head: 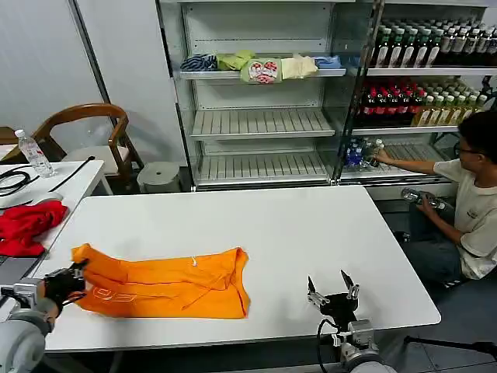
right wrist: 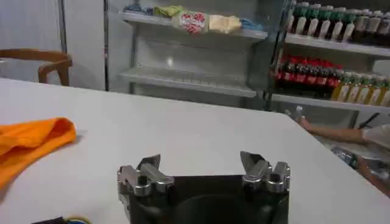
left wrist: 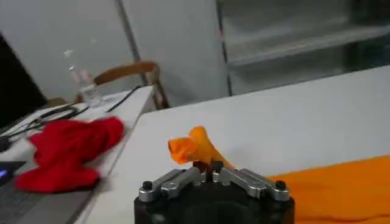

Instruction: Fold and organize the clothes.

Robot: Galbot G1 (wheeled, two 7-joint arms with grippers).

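On the white desk (head: 311, 225), toward its near left part, the orange T-shirt (head: 167, 284) lies already folded into a long band, small white lettering up near its left end. The left claw (head: 74, 278) sits at that end, pinched shut on a bunched tip of fabric, which stands raised above the claw in the left wrist view; the hold probably serves to draw that end over for the next fold. The right claw (head: 332, 290) hovers spread wide, apart from the shirt's right edge, apparently waiting.
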